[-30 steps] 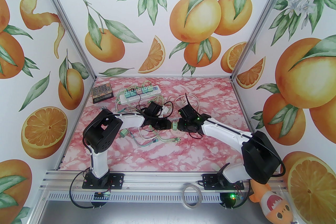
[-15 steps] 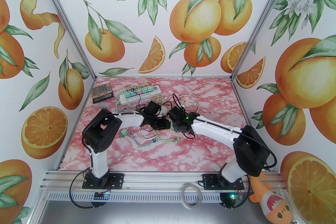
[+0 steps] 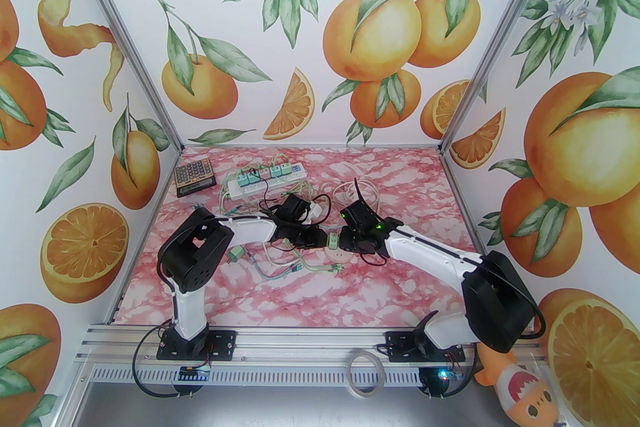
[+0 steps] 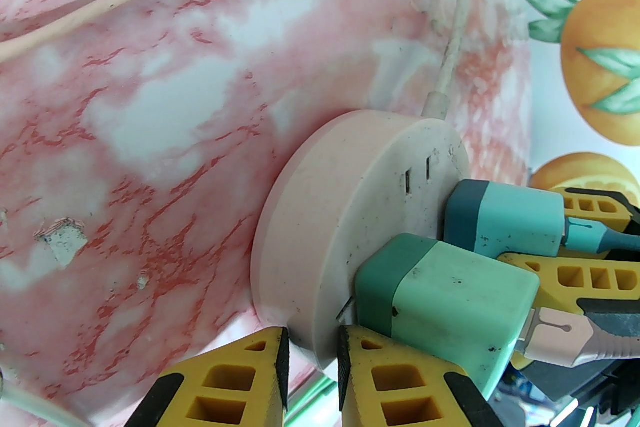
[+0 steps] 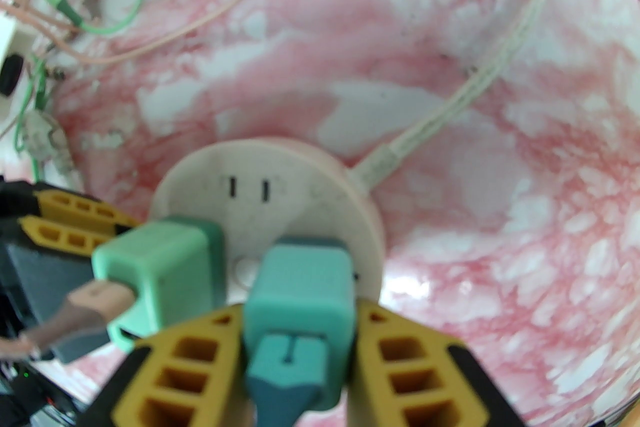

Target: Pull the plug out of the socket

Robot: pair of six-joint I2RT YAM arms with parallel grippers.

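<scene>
So, both grips are on but nothing is coming out yet. Right gripper (image 5: 300, 315) is squeezing the teal plug (image 5: 299, 280) by its sides, and the left gripper (image 4: 312, 347) is pinching the socket (image 4: 320, 225) by its rim, jaws narrow, with the socket lying on the table (image 4: 150, 114) between the two arms. Teal plug is looking fully seated, no prongs showing, and the green plug (image 4: 450, 300) is sitting in the socket just beside it. I'm guessing the actual pull is all that's remaining, with the left one bracing.
</scene>
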